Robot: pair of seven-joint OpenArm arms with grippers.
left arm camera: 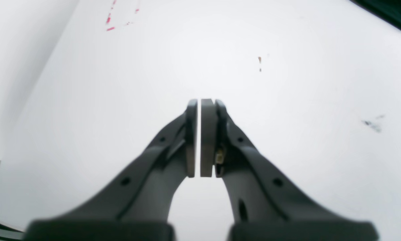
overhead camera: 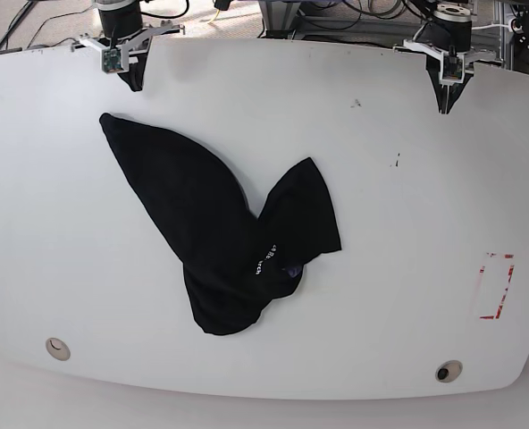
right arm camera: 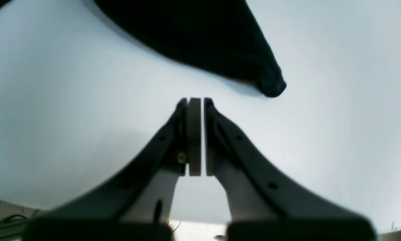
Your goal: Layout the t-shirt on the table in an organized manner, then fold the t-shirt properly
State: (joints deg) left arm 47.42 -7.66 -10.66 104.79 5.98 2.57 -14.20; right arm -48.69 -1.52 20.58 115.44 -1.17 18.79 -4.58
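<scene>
Fingers of the left gripper (left arm camera: 199, 102) are seen pressed almost together in the left wrist view, nothing held between them. One white table (left arm camera: 287, 150) fills the picture, with a few broken red tape marks (left arm camera: 110, 20) at the top left, some dark specks (left arm camera: 371, 124) at the right, and one dark corner of the t-shirt (left arm camera: 392, 11) at the top right edge.

In the right wrist view the right gripper (right arm camera: 197, 100) is likewise closed and empty. One rounded black tip of cloth lies just ahead of it, apart from the fingers.

In the base view one black t-shirt (overhead camera: 211, 228) is seen bunched left of the table's centre, one long lobe reaching toward the far left, a shorter flap folded to the right, small white lettering (overhead camera: 263, 257) showing. Two round holes (overhead camera: 57, 349) (overhead camera: 448, 370) and one red tape rectangle (overhead camera: 497, 286) are counted. Both grippers are kept at the far edge.
</scene>
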